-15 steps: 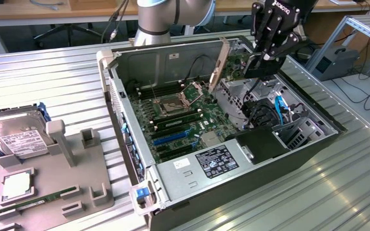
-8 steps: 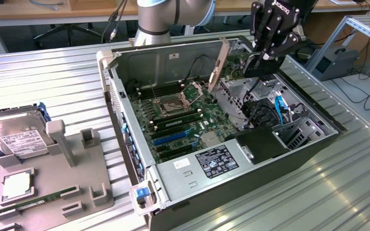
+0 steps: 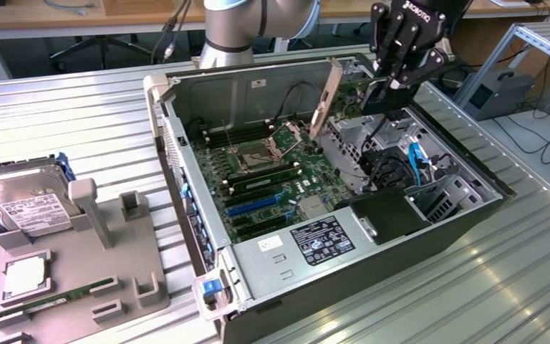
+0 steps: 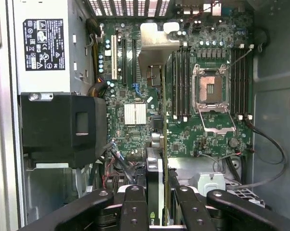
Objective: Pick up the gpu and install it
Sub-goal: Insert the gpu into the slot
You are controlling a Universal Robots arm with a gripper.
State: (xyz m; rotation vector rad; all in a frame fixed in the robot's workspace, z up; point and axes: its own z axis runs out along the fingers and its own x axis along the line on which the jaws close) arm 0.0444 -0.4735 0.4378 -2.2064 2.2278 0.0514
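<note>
Over case point(image 3: 172, 143), claw point(image 4: 160, 209) clamps gpu point(image 3: 331, 89), partly hidden

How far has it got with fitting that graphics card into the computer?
Done: the graphics card is lifted, clamped in the gripper. In hand: it hangs upright over the open computer case, above the main board. Left: it is not seated in a slot yet.

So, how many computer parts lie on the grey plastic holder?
3: a boxy silver hard drive at its far end, a square silvery chip mid-holder, a narrow green memory stick near its front edge. The frame cuts the holder; more may be hidden.
</note>
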